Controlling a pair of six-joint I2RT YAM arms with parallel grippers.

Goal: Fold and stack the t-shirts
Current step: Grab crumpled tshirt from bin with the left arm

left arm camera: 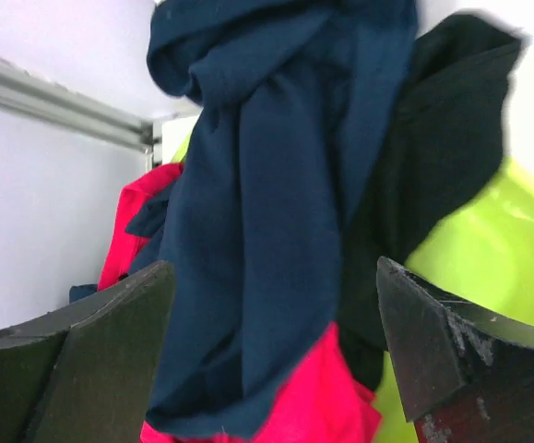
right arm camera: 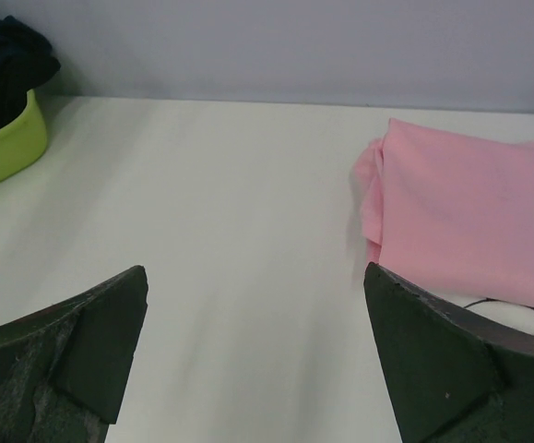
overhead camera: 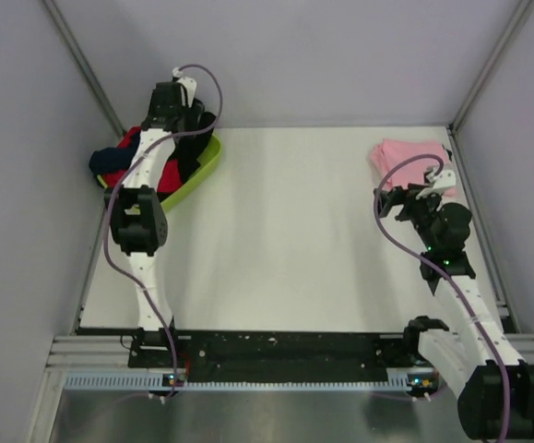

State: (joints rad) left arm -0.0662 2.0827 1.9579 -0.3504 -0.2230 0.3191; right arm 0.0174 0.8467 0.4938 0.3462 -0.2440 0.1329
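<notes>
A lime green basin at the back left holds a jumble of t-shirts: a dark navy one, a red one and a black one. My left gripper is over the basin. In the left wrist view it is open, with the hanging navy shirt between its fingers, the red shirt below and the black shirt to the right. A folded light pink shirt lies at the back right. My right gripper is open and empty just in front of it.
The white table is walled by grey panels at the back and both sides. The basin's rim shows in the left wrist view and at the far left of the right wrist view. A metal rail runs along the near edge.
</notes>
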